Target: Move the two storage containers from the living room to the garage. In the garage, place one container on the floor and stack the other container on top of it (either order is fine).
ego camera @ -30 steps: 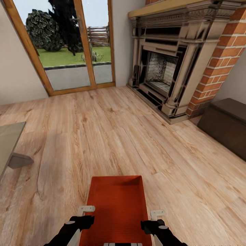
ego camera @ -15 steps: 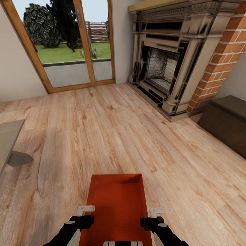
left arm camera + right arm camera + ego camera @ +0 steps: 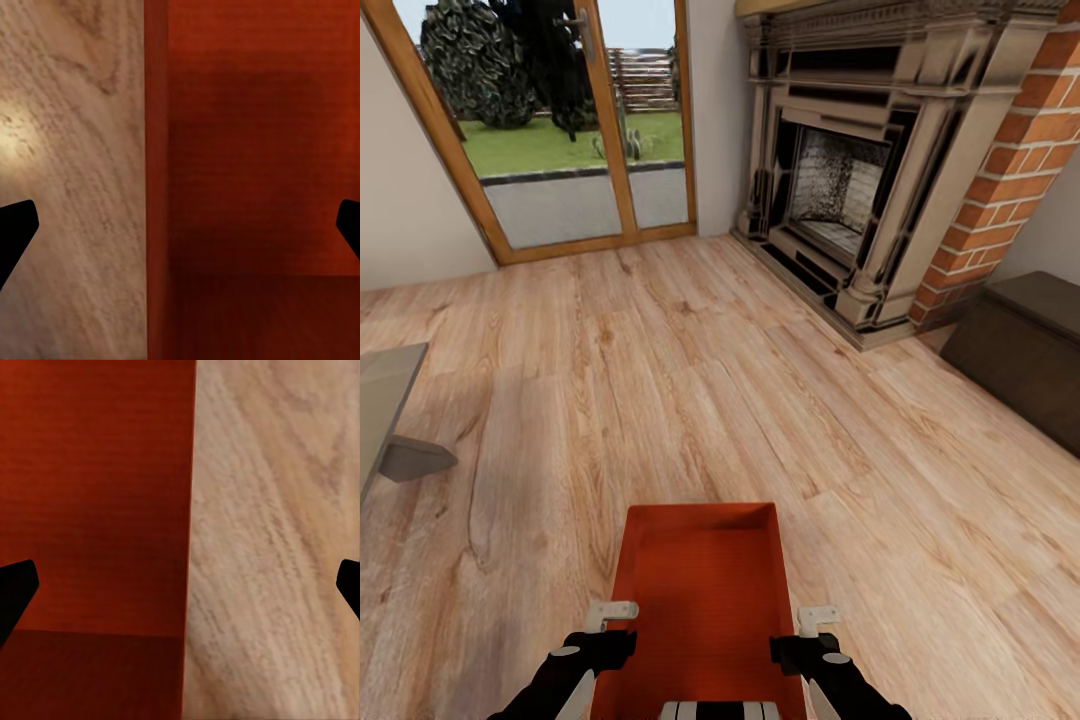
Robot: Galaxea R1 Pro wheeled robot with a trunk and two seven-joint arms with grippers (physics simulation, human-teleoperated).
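One orange-red open-top storage container lies on the light wood planks of the living room, right in front of me. My left gripper stands open astride the container's left wall, with its dark fingertips well apart from it. At the opposite wall, my right gripper is open too, one fingertip over the bin's inside and one over the planks. The garage and its floor are out of view.
A brick fireplace rises at the back right with a low dark bench beside it. A wood-framed glass door is at the back left. A grey table corner juts in at the left.
The whole picture has shifted: door and fireplace sit a little higher, so the camera moved. Both grippers keep their pose at the container's walls.
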